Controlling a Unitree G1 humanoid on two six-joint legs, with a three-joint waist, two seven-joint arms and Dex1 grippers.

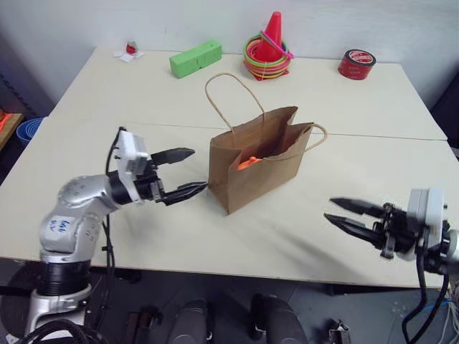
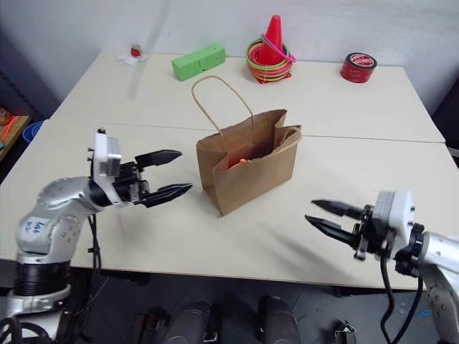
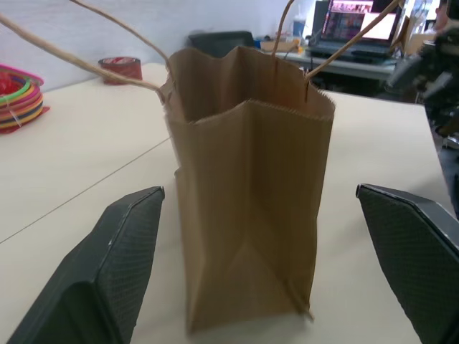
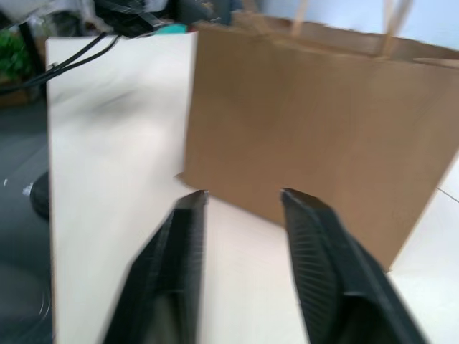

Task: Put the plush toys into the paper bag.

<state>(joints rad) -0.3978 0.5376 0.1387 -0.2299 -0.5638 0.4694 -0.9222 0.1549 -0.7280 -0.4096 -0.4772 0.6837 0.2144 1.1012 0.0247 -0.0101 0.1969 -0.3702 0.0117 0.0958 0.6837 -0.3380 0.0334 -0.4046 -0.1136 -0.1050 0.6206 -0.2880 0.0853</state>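
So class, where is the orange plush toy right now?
In the left eye view the orange plush toy sits inside the open paper bag, which stands mid-table between the left gripper and the right gripper.

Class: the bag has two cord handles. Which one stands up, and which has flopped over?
The handle on the bag's far side, toward the green block, stands in a tall loop. The other handle droops outward over the rim, toward the tape roll's side.
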